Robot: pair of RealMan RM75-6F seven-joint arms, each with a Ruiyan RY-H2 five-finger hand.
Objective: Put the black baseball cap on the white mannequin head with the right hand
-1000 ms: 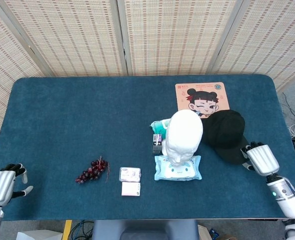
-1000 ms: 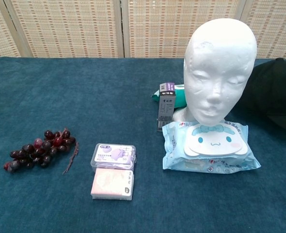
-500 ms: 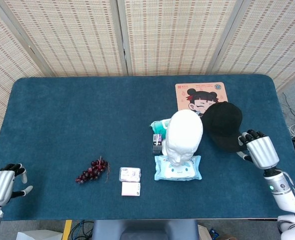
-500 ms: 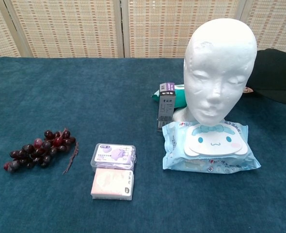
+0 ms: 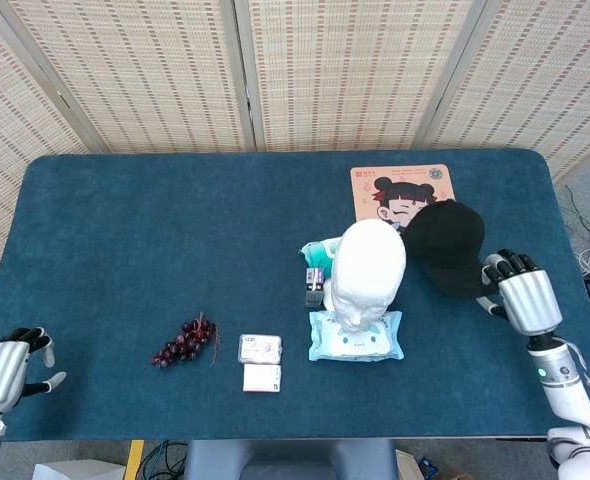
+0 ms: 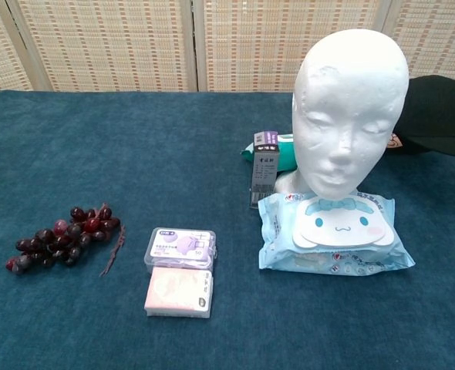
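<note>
Black cap (image 6: 442, 116) cut by chest view's right edge, mannequin head (image 6: 351, 116) overlapping it.

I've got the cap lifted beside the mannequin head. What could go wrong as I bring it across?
The right hand holds the black baseball cap only by its edge, so it could slip out or sag mid-move. The white mannequin head stands unsecured, its front on the wet-wipes pack; a sideways push from the cap may tip it. The small box beside it could get knocked too.

Your blue-carpeted table (image 5: 125, 230) carries grapes (image 5: 183, 341) toward the front-left, two small boxes (image 5: 260, 361), a wipes pack (image 5: 356, 336) under the white mannequin head (image 5: 368, 272), and a cartoon mat (image 5: 393, 190) near the back edge.
</note>
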